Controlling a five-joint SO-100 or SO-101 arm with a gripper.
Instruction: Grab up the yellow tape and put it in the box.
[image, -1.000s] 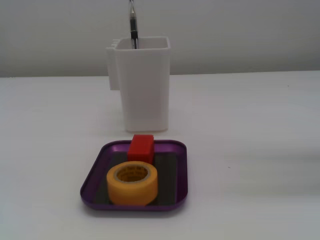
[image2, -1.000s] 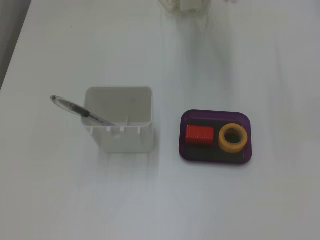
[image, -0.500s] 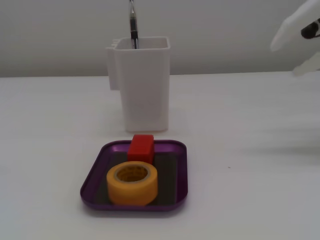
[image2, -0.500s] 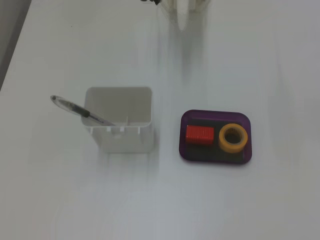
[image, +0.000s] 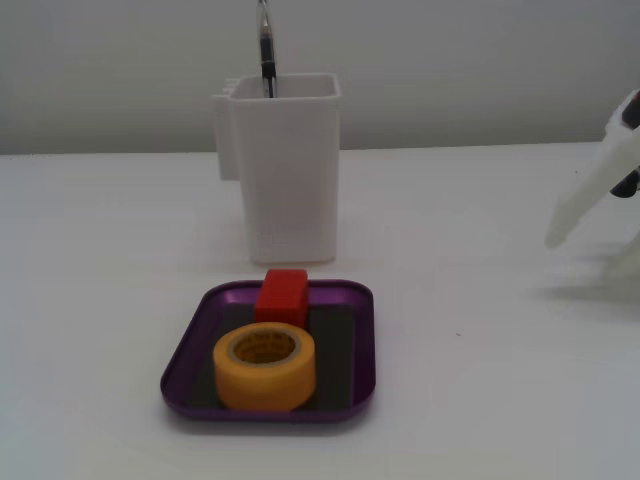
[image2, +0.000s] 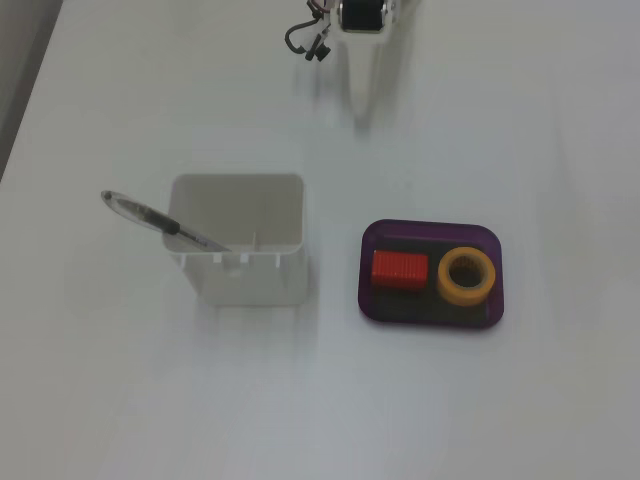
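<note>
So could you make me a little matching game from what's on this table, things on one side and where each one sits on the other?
Things:
1. yellow tape
2. red block
3. pen
4. end effector

Places:
A. standing in the white container
B. over bare table, away from everything
C. in the purple box, nearer the camera in the fixed view facing the container
D. in the purple box, nearer the container

Pairs: 1-C, 2-D, 3-A, 4-B

We see, well away from the white pincer (image: 590, 205), a yellow-orange tape (image: 265, 366) with a paler printed core and a red block (image: 281, 295) on the dark floor of the metallic purple box (image: 190, 352), beside a white container (image: 285, 165) holding a black-and-clear pen (image: 266, 50), on a white desk (image: 480, 400).
</note>
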